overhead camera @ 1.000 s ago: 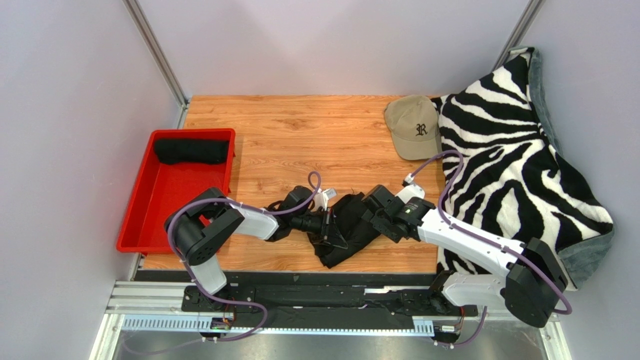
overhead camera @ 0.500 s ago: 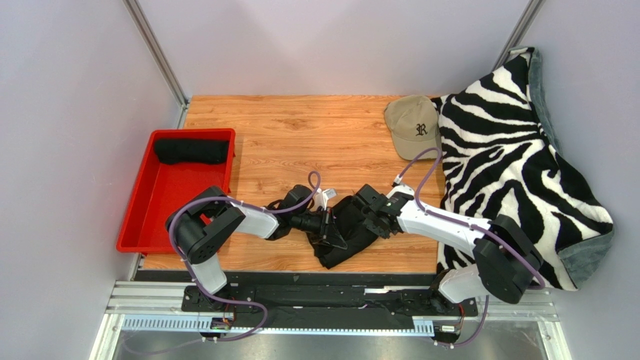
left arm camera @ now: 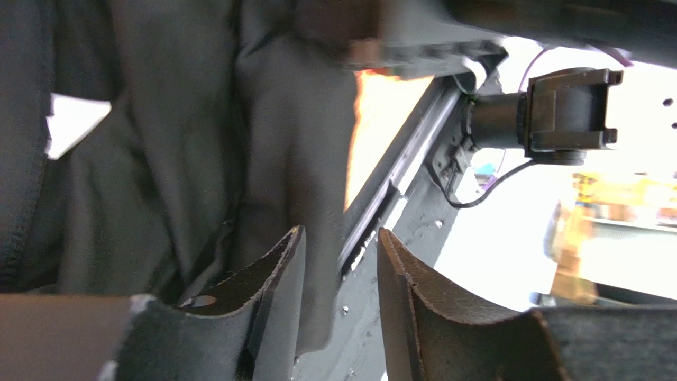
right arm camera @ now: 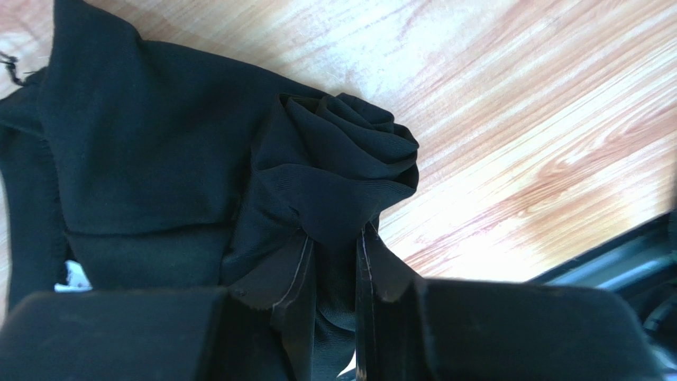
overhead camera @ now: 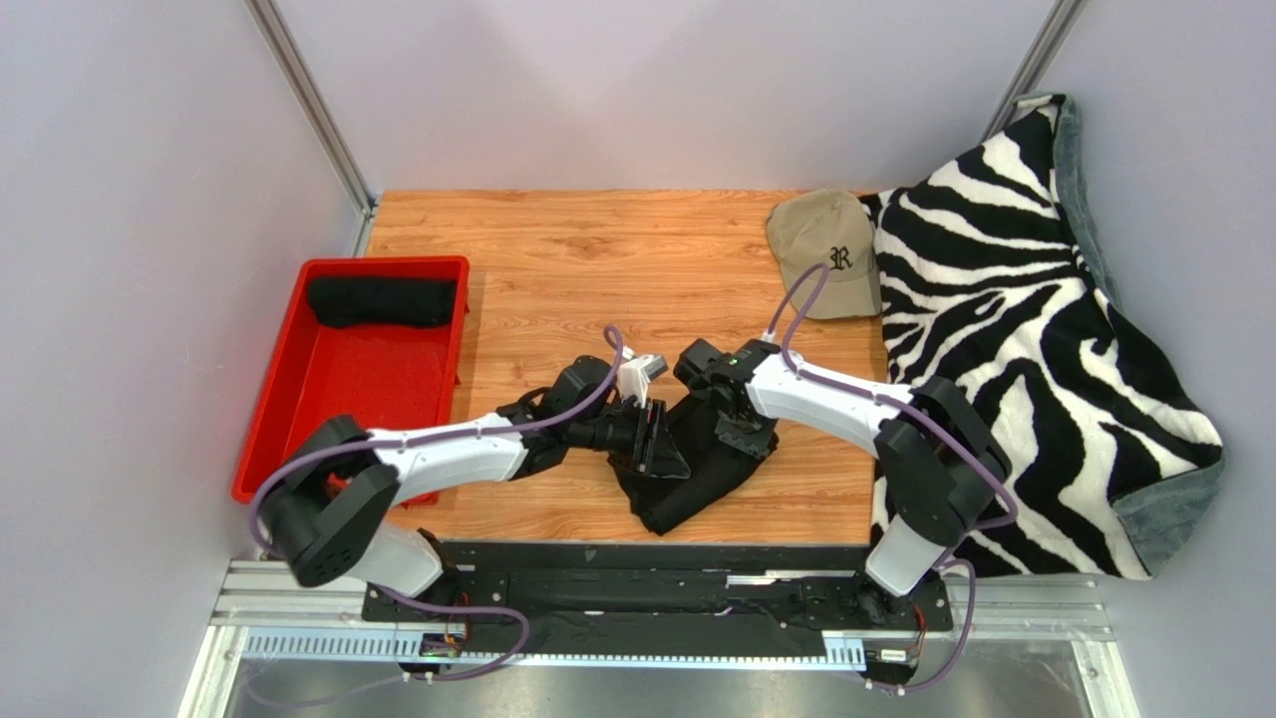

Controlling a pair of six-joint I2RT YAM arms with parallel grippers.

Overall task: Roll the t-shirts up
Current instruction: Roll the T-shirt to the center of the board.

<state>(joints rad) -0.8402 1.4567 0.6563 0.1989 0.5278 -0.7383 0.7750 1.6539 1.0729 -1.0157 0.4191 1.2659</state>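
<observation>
**A:** Where's the shirt?

**B:** The black shirt (overhead camera: 682,482) lies crumpled on the desk (overhead camera: 599,269). It is near the front edge, between the two arms.

**A:** What are the right fingers doing?

**B:** The right fingers (overhead camera: 737,430) are down on the shirt's far right part. They are drawn close together and pinch a bunch of its cloth. In the wrist view, the cloth just past the tips is bunched into loose, uneven folds, with bare wood beyond it.

**A:** And the left?

**B:** The left fingers (overhead camera: 655,443) sit at the shirt's left side, spread apart. Cloth hangs against one of them, but nothing is clamped between the two.

**A:** Anything else on the desk?

**B:** A red tray (overhead camera: 345,404) stands at the left edge, with a rolled shirt (overhead camera: 382,302) lying across its far end. A tan cap (overhead camera: 821,255) sits at the far right. It touches a zebra blanket (overhead camera: 1034,344) that is draped over the right side.
</observation>
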